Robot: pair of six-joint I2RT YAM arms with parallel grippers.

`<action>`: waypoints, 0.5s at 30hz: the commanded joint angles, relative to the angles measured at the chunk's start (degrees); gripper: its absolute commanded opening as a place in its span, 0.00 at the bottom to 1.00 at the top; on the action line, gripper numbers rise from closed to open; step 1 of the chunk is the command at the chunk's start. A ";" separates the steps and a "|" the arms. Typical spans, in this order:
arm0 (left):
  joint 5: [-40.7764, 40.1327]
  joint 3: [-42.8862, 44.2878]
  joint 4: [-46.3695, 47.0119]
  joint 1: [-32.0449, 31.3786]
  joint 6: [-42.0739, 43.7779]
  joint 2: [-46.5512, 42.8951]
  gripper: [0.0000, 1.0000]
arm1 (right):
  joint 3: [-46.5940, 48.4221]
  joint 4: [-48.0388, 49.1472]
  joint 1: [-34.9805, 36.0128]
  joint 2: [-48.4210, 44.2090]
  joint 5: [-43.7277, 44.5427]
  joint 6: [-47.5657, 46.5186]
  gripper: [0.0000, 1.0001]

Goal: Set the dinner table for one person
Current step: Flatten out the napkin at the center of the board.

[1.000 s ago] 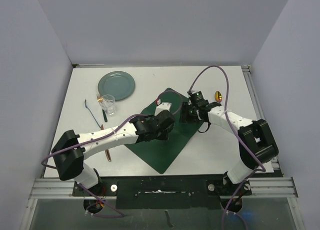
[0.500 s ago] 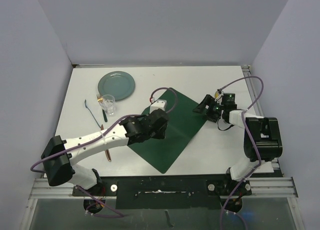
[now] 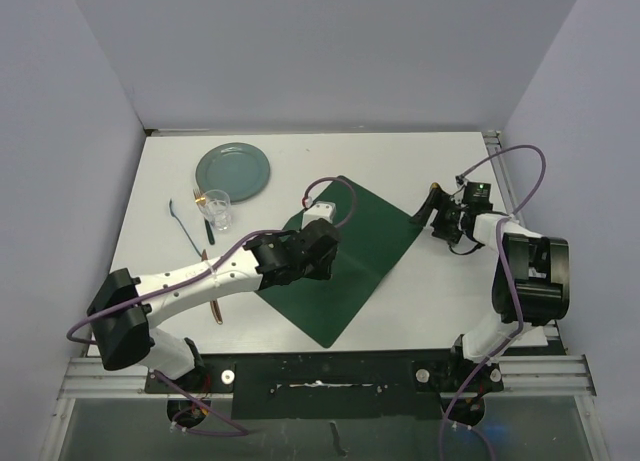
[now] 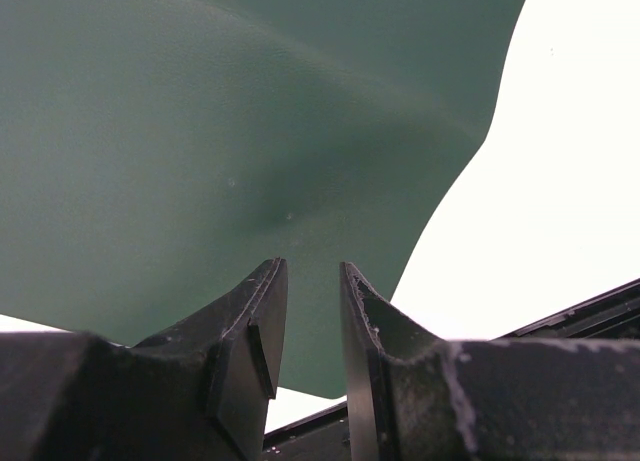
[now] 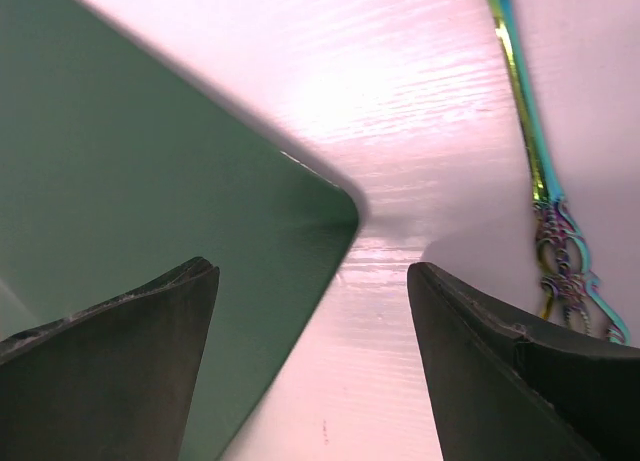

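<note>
Large flat matte white rectangular tabletop with metal rail edging, the dinner table [image 3: 430, 301], fills the whole workspace and carries everything. Dark green rectangular placemat [image 3: 360, 246], thin, flexible and faintly grained, lies diagonal near the middle, with a soft ripple in the left wrist view. Step in hand looks like squaring this mat, no setting on it yet. Left tool [image 4: 312, 271] hovers well above the mat with fingers a narrow gap apart and nothing pinched between them; the tips do not press the mat. Right tool [image 5: 310, 266] is spread wide around the mat's rounded right corner, holding nothing. To do it well: drop the right tool so one finger slides under the corner, close, lift only slightly, and swing until the mat edges run parallel to the tabletop's near edge. The left tool should only pin or pivot, not bunch the mat. Round glazed grey-green plate [image 3: 233, 171] sits far left, well apart from the mat. Small clear ribbed glass cup [image 3: 217, 209] stands just beside it. Thin iridescent metal utensil handle [image 5: 530, 141] lies near the right tool, a likely snag risk.
</note>
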 commanded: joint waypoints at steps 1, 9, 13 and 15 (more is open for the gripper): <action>0.19 0.29 2.82 0.24 0.19 -0.26 0.26 | 0.97 -0.41 -1.15 -1.33 1.45 -2.53 0.79; -1.11 -0.60 1.53 0.24 -0.66 -1.96 0.26 | -0.89 5.45 -1.24 4.85 -3.28 0.15 0.77; -1.64 -1.10 0.93 0.56 -1.13 -2.90 0.26 | -1.25 8.41 -1.21 8.81 -5.79 1.58 0.75; -1.70 -1.12 0.77 0.89 -1.19 -3.10 0.26 | -1.26 9.38 -1.09 10.10 -6.36 2.04 0.74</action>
